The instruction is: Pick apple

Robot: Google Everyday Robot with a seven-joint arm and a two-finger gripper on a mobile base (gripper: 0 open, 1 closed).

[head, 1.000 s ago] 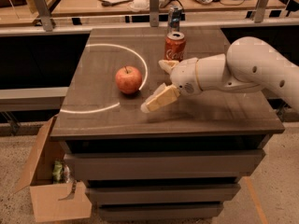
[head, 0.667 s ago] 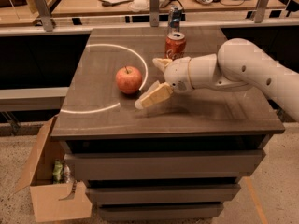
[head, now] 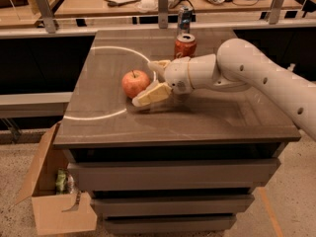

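- The apple (head: pixel 136 83) sits upright on the table (head: pixel 207 122), left of the top's centre and just inside the right-hand sweep of a white arc (head: pixel 98 116) painted on the surface. It is in the same place as a second ago.
- What has changed is the gripper (head: pixel 145 83). It has travelled from the apple's 4 o'clock, where it hung a little apart, right up to the fruit from 3 o'clock.
- Its fingers are spread wide and hold nothing. One finger reaches past the apple's 1 o'clock side and the other lies low at its 5 o'clock. Whether the low finger already touches the skin cannot be told.
- Judged from this, the approach is nearly over: the apple is entering the gap between the fingers. A short push further toward 9 o'clock, then a squeeze and a lift, is what remains.
- The arm (head: pixel 266 78) stretches in from 3 o'clock, low over the table.
- A red soda can (head: pixel 185 45) stands at the apple's 2 o'clock, just behind the wrist. A swing toward 12 o'clock could knock it.
- Toward 9 o'clock there is a good stretch of bare top before the left edge, so a nudged apple has room to roll.
- The front edge at 6 o'clock is nearer, with a cardboard box (head: pixel 54 206) on the floor at 7 o'clock.
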